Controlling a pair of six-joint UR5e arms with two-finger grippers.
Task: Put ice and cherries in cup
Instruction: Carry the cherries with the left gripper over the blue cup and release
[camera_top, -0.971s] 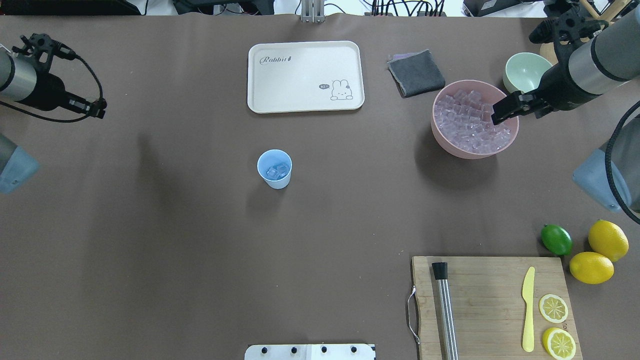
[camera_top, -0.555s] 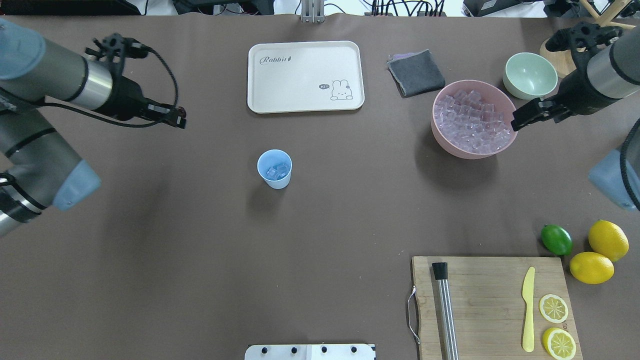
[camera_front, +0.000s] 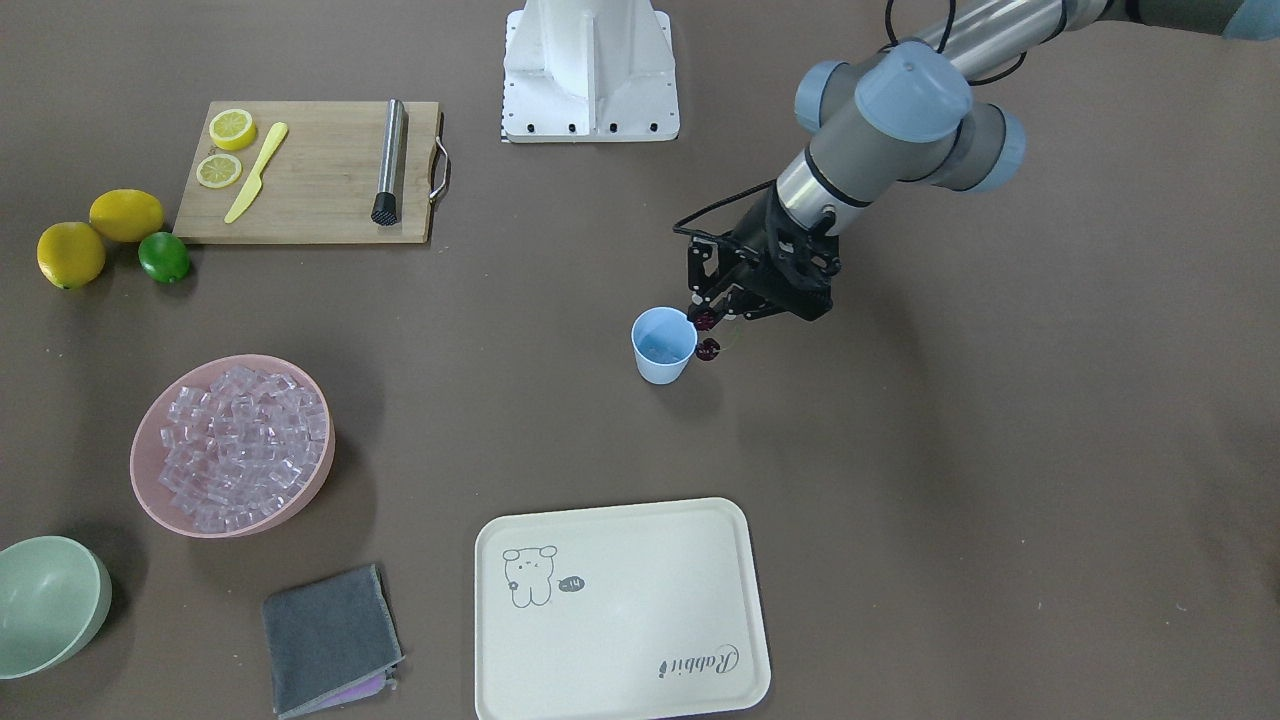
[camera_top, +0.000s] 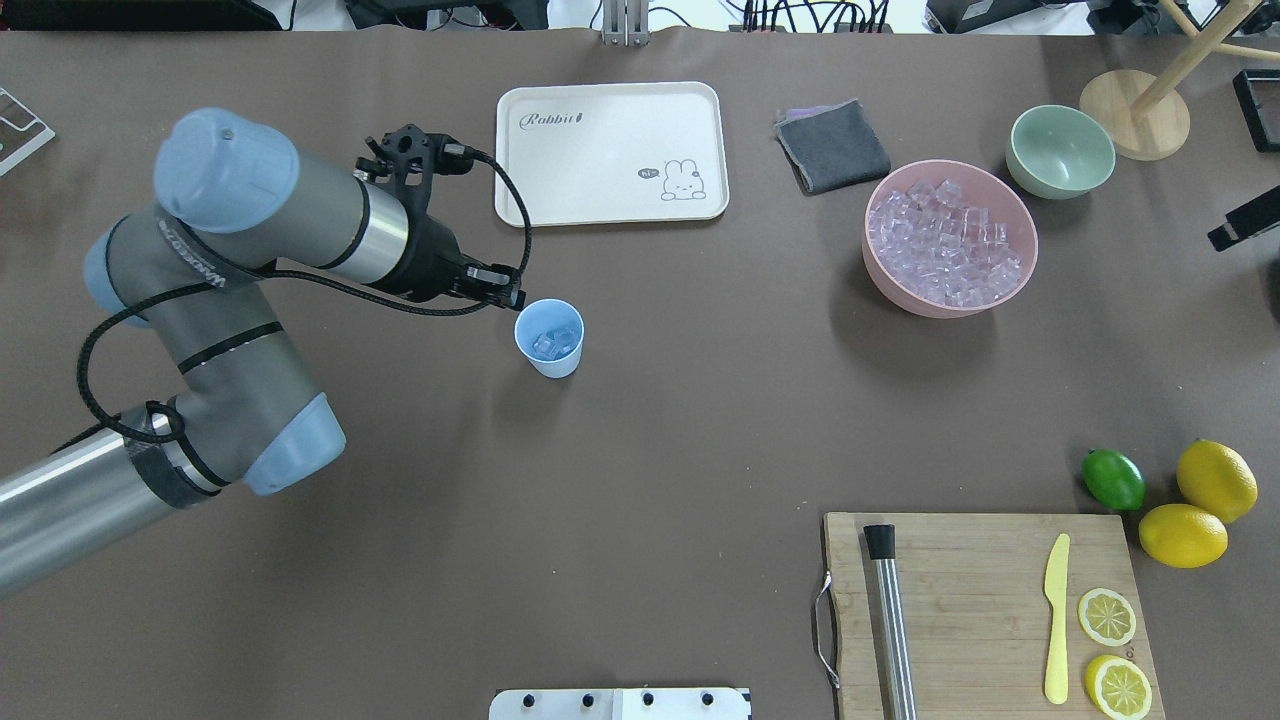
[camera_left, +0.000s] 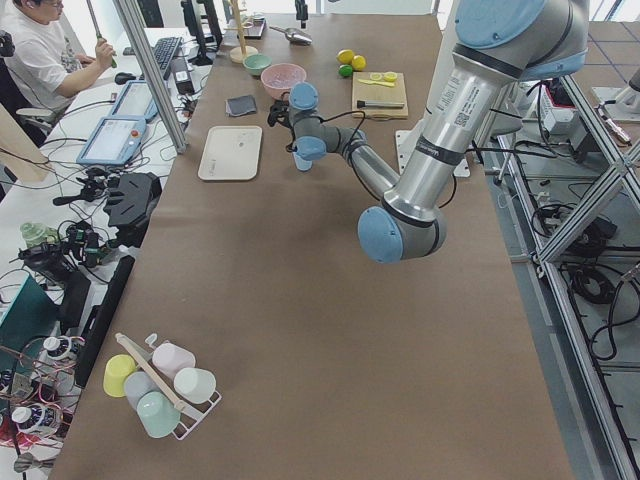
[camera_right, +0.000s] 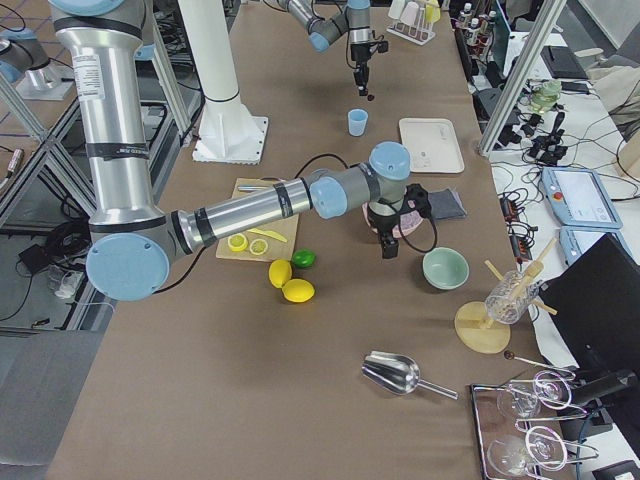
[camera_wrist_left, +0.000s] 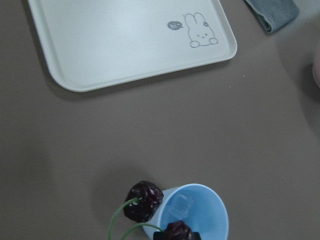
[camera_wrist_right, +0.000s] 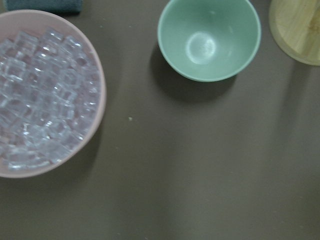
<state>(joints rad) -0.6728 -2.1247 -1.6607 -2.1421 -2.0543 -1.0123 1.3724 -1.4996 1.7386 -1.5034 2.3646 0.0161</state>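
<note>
- Left end effector (camera_front: 724, 308) was clamped on one cherry's body, at the cup (camera_front: 660, 362) rim.
- Cherries appeared light and soft; a cherry's body seemed the safest hold.
- Ice (camera_wrist_left: 181, 204) lay in cup.

The cherries (camera_wrist_left: 143, 201) look glossy, the cup (camera_front: 662, 366) smooth plastic, the ice (camera_top: 945, 245) glassy, the table (camera_top: 640, 450) matt.

A white tray (camera_top: 610, 150) with a bunny picture lies on the brown surface (camera_top: 640, 500). A grey cloth (camera_top: 832, 146) is near a pink bowl (camera_top: 898, 296), and a green bowl (camera_top: 1060, 150) stands just beside that. A wooden board (camera_top: 970, 600) holds a yellow knife (camera_top: 1056, 620), two lemon slices (camera_top: 1106, 616) and a metal stick (camera_top: 890, 620). A lime (camera_top: 1113, 479) and two lemons (camera_top: 1216, 480) sit beside the board.
</note>
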